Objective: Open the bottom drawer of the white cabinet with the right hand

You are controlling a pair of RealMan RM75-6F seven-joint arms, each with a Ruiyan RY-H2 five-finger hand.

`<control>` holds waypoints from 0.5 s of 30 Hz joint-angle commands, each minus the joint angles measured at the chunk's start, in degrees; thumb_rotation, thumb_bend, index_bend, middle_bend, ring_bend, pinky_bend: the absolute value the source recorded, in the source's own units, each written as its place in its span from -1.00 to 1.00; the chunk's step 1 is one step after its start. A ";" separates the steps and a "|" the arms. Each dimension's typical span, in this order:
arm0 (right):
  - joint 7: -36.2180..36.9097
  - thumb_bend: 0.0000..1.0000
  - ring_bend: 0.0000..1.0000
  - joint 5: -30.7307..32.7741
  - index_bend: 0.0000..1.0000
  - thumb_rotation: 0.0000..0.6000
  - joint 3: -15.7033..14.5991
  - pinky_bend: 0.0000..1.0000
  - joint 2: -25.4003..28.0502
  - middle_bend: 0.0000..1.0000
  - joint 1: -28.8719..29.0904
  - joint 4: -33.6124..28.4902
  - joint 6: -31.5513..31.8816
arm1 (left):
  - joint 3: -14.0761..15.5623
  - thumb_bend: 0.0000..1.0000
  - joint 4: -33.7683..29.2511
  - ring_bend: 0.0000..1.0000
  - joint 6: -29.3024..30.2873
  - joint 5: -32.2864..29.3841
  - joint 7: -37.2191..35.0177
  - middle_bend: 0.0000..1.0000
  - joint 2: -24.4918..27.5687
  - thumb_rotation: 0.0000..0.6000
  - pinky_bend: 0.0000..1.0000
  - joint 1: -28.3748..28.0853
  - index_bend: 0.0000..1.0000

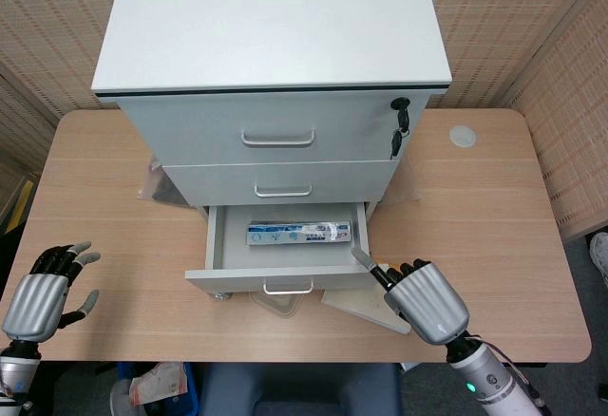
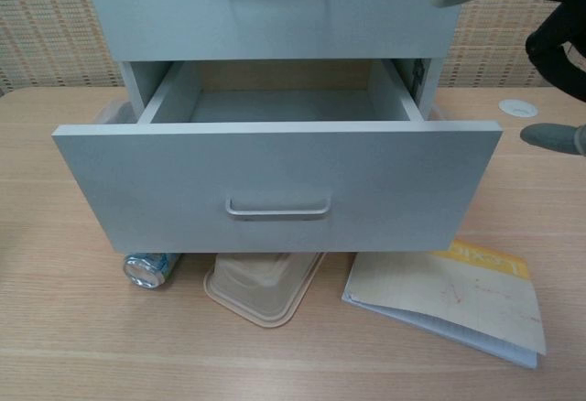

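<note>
1. Now the bottom drawer [image 1: 285,250] of the white cabinet [image 1: 271,65] is pulled out toward the robot, so the job looks about done.
2. The drawer's front runs left to right, and its handle [image 1: 288,288] sits in the middle of that front.
3. The right hand [image 1: 426,302] is up off the drawer, near the drawer's right front corner. The handle lies to the left of its fingers [image 1: 391,274].
4. The right hand's fingers are spread apart and hold nothing.
5. The left hand [image 1: 43,297] is far off at the left edge of the table [image 1: 494,236]. Its fingers are apart too and hold nothing. So the right hand is much nearer the drawer.
6. A long box [image 1: 299,234] lies in the drawer, lengthways from left to right. I cannot read what is on it.
7. In the chest view the right hand is cut off at the top right corner, so only two fingertips and a dark part show.
8. Under the drawer front lie a can [image 2: 149,268], a tan tray [image 2: 261,287] and a notebook [image 2: 449,300]. The drawer hides part of each.
9. The left hand does not show in the chest view.
</note>
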 commanded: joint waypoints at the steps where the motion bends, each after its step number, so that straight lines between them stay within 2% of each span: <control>1: 1.40 -0.56 0.17 0.92 -0.79 1.00 0.97 0.48 0.91 0.17 -1.15 0.97 0.76 | -0.10 -0.35 0.11 -0.69 -0.29 -0.21 0.05 -0.62 -0.13 1.00 -0.71 -0.17 -0.49; 7: 5.51 -0.56 -0.25 4.93 -0.79 1.00 2.62 0.16 3.06 -0.19 -3.87 3.77 2.02 | -0.38 -0.35 0.42 -0.69 -0.88 -0.69 0.05 -0.62 -0.36 1.00 -0.71 -0.57 -0.49; 11: 8.02 -0.56 -0.38 7.38 -0.79 1.00 3.38 0.02 4.03 -0.25 -5.38 5.82 1.96 | -0.56 -0.35 0.51 -0.69 -1.18 -1.00 0.32 -0.62 -0.56 1.00 -0.71 -0.81 -0.49; 15: 10.06 -0.56 -0.40 8.79 -0.79 1.00 3.62 -0.02 4.36 -0.26 -6.49 7.81 1.31 | -0.66 -0.35 0.42 -0.69 -1.32 -1.00 0.58 -0.62 -0.79 1.00 -0.71 -1.04 -0.49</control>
